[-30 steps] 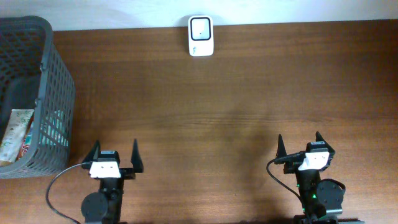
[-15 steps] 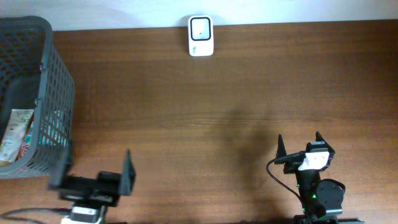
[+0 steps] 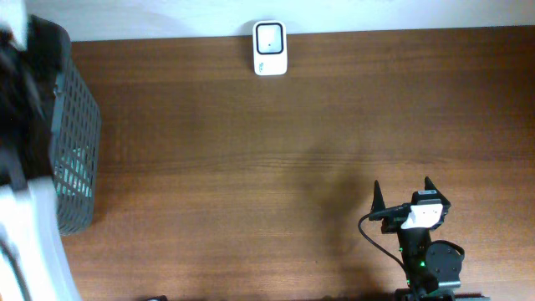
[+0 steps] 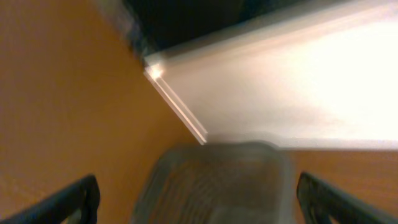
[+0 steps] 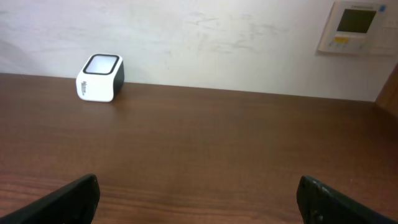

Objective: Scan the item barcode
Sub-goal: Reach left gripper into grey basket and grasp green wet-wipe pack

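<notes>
The item is hidden: my left arm (image 3: 18, 125) sweeps as a blur over the dark grey mesh basket (image 3: 79, 125) at the table's left edge. In the left wrist view my left gripper (image 4: 198, 184) is open, its fingers wide apart, with the blurred basket (image 4: 217, 177) below and between them. The white barcode scanner (image 3: 270, 48) stands at the table's far edge; it also shows in the right wrist view as the scanner (image 5: 99, 78) at upper left. My right gripper (image 3: 402, 186) is open and empty near the front right; the right gripper (image 5: 198, 182) has only bare wood between its fingers.
A white wall runs behind the table's far edge. A wall control panel (image 5: 354, 25) hangs at upper right in the right wrist view. Brown wooden tabletop (image 3: 267, 159) lies between basket, scanner and right arm.
My left arm has swung up from the front of the table and left over the basket, now covering the inside. The right arm has not moved.
</notes>
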`<state>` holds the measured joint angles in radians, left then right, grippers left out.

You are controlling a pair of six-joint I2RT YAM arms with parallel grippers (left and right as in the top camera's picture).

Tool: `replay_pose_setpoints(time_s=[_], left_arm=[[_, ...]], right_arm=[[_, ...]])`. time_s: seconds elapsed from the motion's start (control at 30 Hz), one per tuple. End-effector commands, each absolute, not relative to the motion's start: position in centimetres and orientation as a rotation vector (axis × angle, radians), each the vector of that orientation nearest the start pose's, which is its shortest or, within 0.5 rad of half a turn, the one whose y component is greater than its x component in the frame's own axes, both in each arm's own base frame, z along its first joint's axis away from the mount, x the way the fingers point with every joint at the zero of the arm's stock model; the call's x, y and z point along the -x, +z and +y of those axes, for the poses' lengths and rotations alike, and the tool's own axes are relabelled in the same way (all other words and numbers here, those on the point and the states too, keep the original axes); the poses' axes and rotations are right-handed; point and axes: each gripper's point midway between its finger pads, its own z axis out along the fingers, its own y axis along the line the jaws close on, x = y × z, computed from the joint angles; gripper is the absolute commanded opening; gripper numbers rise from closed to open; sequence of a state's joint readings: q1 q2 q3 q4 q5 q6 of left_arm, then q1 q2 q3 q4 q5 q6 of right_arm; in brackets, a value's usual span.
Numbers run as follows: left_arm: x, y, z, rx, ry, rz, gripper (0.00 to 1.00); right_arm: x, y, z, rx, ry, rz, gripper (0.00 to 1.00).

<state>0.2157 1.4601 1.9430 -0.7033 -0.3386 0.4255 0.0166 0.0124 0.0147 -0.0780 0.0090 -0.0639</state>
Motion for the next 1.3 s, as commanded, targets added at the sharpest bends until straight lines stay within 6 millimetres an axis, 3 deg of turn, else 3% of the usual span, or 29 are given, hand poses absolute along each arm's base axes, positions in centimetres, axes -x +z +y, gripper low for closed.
replay_pose_setpoints(time_s=[0.0, 0.1, 0.17, 0.3, 0.47, 0.6, 0.7, 0.87, 1.0, 1.07, 1.13, 1.17, 1.2, 1.27], left_arm=[[-37.9, 48.2, 21.3, 0.330, 0.848, 1.944, 0.99], [-36.1, 43.6, 25.4, 0.530, 0.812, 2.077, 0.99], [-35.0, 40.4, 26.3, 0.551, 0.753, 2.206, 0.99], [-33.7, 37.9, 27.0, 0.585, 0.712, 2.308, 0.99], [-34.8, 36.7, 26.8, 0.551, 0.535, 2.321, 0.99], [-34.9, 32.4, 27.7, 0.590, 0.499, 2.457, 0.99], [-35.4, 30.3, 27.8, 0.594, 0.459, 2.516, 0.99], [-36.9, 28.5, 26.0, 0.545, 0.271, 2.553, 0.99], [-36.9, 26.9, 25.8, 0.554, 0.230, 2.604, 0.99], [-36.8, 25.3, 25.4, 0.563, 0.174, 2.658, 0.99], [-36.4, 22.4, 25.2, 0.590, 0.118, 2.755, 0.99], [-36.2, 21.4, 25.1, 0.601, 0.097, 2.790, 0.78], [-36.0, 20.5, 25.0, 0.611, 0.078, 2.822, 0.72], [-35.5, 18.2, 25.0, 0.639, 0.035, 2.898, 0.80]], right_arm=[[-24.6, 15.5, 0.3, 0.067, -0.048, 1.651, 0.99], [-24.6, 15.5, 0.3, 0.066, -0.048, 1.652, 0.99], [-24.6, 15.5, 0.3, 0.067, -0.048, 1.651, 0.99], [-24.6, 15.5, 0.3, 0.066, -0.048, 1.652, 0.99], [-24.6, 15.5, 0.3, 0.067, -0.048, 1.651, 0.99], [-24.6, 15.5, 0.3, 0.067, -0.048, 1.651, 0.99], [-24.6, 15.5, 0.3, 0.067, -0.048, 1.651, 0.99], [-24.6, 15.5, 0.3, 0.067, -0.048, 1.651, 0.99], [-24.6, 15.5, 0.3, 0.067, -0.048, 1.651, 0.99], [-24.6, 15.5, 0.3, 0.067, -0.048, 1.651, 0.99], [-24.6, 15.5, 0.3, 0.067, -0.048, 1.651, 0.99], [-24.6, 15.5, 0.3, 0.067, -0.048, 1.651, 0.99], [-24.6, 15.5, 0.3, 0.067, -0.048, 1.651, 0.99], [-24.6, 15.5, 0.3, 0.067, -0.048, 1.651, 0.99]])
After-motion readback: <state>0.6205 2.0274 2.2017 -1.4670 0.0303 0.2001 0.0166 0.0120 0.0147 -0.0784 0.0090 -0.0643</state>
